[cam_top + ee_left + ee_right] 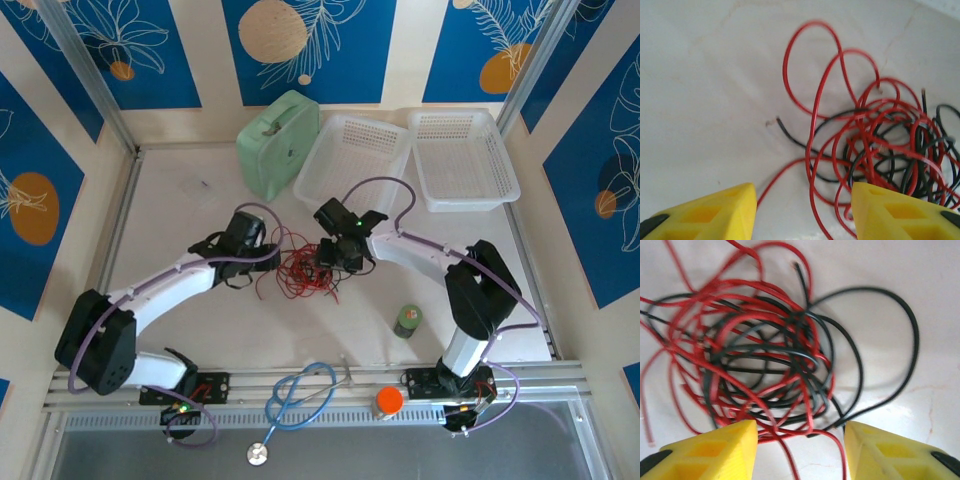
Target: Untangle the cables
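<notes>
While tangled into one heap at mid-table: red cable [300,270] and black cable [913,335], loops overlapping, flat on the tabletop [190,210]. Left gripper [802,200]: fingers parted, gripping nothing, low at one edge of the heap. Right gripper [801,432]: parted likewise, holding nothing, at the opposite edge. Bare room left of the heap. Mint-green case [278,140] and two white mesh baskets [455,160] along the far edge. Small green bottle [408,320] near right, well apart.

White table [180,205] — blue leaf-printed wall panels [345,85] all around.
</notes>
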`<control>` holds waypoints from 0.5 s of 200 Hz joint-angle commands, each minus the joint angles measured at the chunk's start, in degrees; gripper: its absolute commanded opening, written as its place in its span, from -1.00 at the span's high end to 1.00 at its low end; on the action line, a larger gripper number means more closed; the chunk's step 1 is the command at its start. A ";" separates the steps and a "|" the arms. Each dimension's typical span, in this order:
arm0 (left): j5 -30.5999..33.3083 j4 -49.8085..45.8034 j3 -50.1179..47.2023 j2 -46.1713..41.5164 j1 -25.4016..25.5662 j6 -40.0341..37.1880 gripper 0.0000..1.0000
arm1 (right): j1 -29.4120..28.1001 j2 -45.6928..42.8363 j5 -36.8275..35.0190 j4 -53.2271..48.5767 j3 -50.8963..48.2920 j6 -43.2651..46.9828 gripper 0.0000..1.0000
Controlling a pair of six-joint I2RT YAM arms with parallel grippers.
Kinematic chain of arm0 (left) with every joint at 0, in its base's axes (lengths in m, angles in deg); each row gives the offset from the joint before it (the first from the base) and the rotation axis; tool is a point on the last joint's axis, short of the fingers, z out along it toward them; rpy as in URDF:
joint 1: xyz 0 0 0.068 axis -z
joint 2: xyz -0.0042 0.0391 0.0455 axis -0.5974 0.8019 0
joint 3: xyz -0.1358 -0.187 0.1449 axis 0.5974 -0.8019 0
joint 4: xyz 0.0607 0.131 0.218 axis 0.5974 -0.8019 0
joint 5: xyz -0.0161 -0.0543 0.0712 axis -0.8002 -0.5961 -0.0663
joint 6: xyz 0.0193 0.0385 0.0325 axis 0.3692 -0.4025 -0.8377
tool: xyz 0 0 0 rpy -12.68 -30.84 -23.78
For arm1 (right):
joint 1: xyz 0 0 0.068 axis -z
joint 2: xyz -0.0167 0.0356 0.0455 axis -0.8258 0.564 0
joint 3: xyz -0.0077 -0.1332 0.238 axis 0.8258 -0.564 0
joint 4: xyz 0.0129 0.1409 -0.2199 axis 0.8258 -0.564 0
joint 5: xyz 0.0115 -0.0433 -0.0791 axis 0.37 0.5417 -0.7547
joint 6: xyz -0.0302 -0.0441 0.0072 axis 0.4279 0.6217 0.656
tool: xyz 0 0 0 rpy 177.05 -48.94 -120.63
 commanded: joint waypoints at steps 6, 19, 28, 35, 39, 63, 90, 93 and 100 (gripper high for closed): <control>-6.20 4.39 -3.92 2.06 1.73 3.64 -0.08 | 0.41 4.10 4.12 -0.33 5.58 4.54 -0.10; -6.91 7.61 -4.63 4.75 2.38 4.75 -0.08 | 0.40 7.19 4.79 -0.87 8.31 5.40 -0.17; -7.19 10.12 -5.10 6.65 2.72 5.66 -0.08 | 0.40 9.24 5.34 -1.30 9.69 5.64 -0.20; -7.64 12.31 -5.42 8.08 2.89 6.27 -0.08 | 0.34 10.50 5.76 -1.46 10.37 5.54 -0.21; -7.84 13.55 -5.56 8.94 2.95 6.59 -0.07 | 0.32 11.17 5.98 -1.54 10.50 5.44 -0.21; -7.21 19.01 -5.36 13.68 3.39 7.99 -0.03 | 0.11 13.76 6.07 -1.52 9.40 4.43 -0.19; -6.18 22.05 -3.47 19.09 3.52 9.02 -0.01 | -0.19 13.96 4.42 -0.58 5.58 2.88 0.02; -6.07 22.20 -3.15 19.76 3.52 9.08 0.00 | -0.20 13.73 4.31 -0.39 5.07 2.67 0.07; -5.57 22.07 -2.35 21.11 3.52 9.30 0.03 | -0.22 13.34 3.97 0.14 3.91 2.23 0.17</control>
